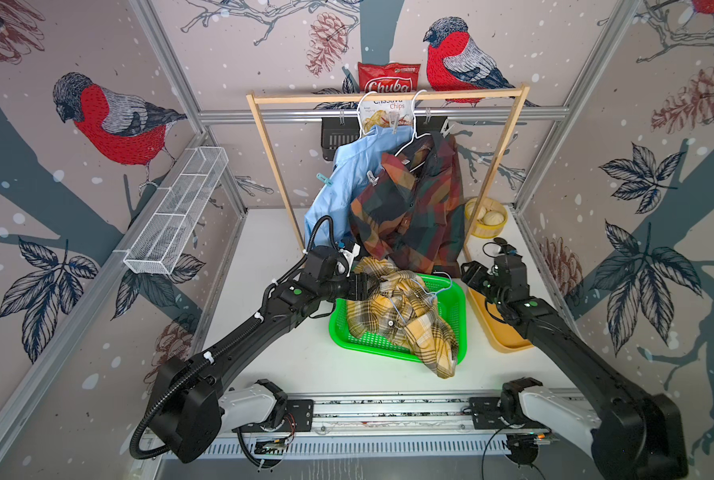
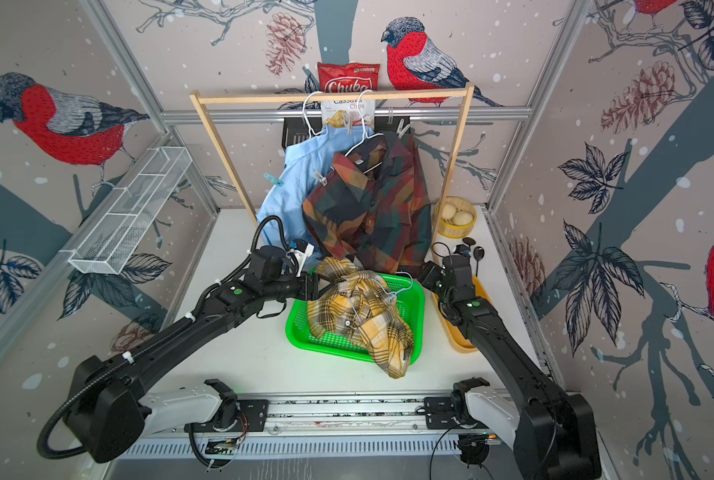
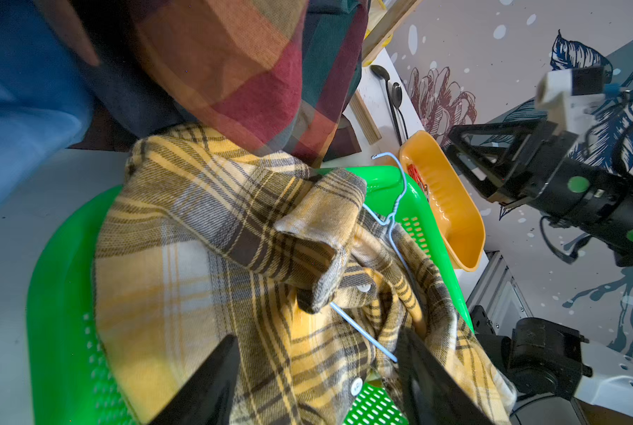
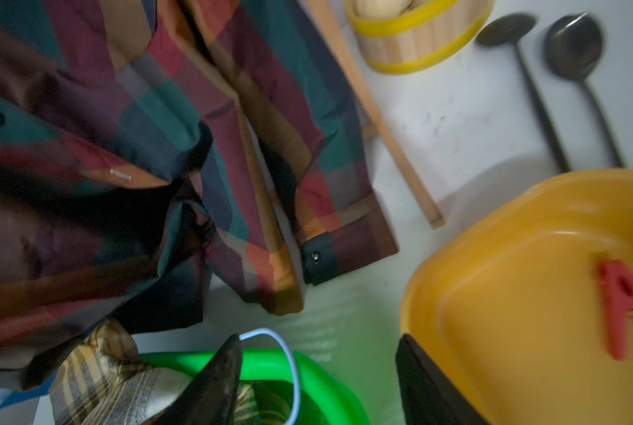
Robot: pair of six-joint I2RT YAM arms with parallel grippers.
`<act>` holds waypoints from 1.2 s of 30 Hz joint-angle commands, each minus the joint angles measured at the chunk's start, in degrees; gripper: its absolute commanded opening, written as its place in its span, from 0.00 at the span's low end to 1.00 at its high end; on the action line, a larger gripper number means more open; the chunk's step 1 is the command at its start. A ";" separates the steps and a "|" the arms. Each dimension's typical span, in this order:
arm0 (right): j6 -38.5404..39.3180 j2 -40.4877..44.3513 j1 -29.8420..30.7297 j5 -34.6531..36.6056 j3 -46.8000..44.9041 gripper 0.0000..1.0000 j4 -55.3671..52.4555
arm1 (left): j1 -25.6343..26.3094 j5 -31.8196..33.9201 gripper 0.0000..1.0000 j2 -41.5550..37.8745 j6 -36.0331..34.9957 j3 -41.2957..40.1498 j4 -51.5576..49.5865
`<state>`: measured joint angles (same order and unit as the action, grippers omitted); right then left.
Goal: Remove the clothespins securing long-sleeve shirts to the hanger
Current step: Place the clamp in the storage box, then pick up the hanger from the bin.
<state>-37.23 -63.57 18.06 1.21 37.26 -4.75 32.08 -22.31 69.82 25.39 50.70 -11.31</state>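
Observation:
A light blue shirt (image 1: 347, 174) and a dark plaid shirt (image 1: 409, 208) hang on white hangers from the wooden rail (image 1: 388, 97). A teal clothespin (image 1: 324, 179) and a pale clothespin (image 1: 372, 178) sit on the blue shirt. The yellow plaid shirt (image 1: 401, 316) lies crumpled in the green basket (image 1: 338, 332) on its pale blue wire hanger (image 3: 392, 217). My left gripper (image 3: 318, 368) stands open low over this shirt. My right gripper (image 4: 318, 379) is open between the basket and the orange tray (image 4: 491, 294). A red clothespin (image 4: 624, 309) lies in that tray.
A yellow-rimmed steamer with buns (image 1: 484, 216) and two dark spoons (image 4: 521, 73) lie at the back right. A chips bag (image 1: 388, 79) hangs behind the rail. A white mesh shelf (image 1: 181, 208) is on the left wall. The rack's wooden foot (image 4: 399, 154) runs beside the tray.

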 commanded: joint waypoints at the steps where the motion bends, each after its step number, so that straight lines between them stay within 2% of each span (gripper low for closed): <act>1: -0.20 -4.18 4.76 -1.08 1.48 0.54 4.49 | -0.07 0.42 0.67 0.06 -1.32 -0.08 0.95; 4: -1.84 -7.71 7.43 -1.16 2.92 0.50 5.33 | -0.06 0.51 0.67 0.58 -1.48 -0.03 0.81; 10: -5.33 -11.19 7.73 -1.45 3.85 0.43 2.69 | 0.01 1.09 0.66 1.22 -1.72 0.01 0.63; 15: -6.88 -4.42 9.33 1.76 2.94 0.52 -0.32 | -0.07 0.87 0.66 1.85 -1.58 0.09 0.50; 20: -8.48 -0.01 10.37 1.65 1.77 0.53 -2.98 | -0.01 0.68 0.66 2.08 -1.36 0.07 0.70; 30: -13.26 -1.99 12.26 -1.73 -3.76 0.56 1.46 | -0.06 0.86 0.67 2.05 -1.38 -0.07 0.77; 36: -13.63 -3.96 11.92 -2.87 -4.71 0.56 9.75 | -0.04 0.86 0.68 2.14 -1.39 -0.12 0.78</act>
<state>-49.84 -67.02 30.02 -0.71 32.71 -1.72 32.08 -21.78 71.90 24.05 50.70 -11.33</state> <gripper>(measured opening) 0.566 0.677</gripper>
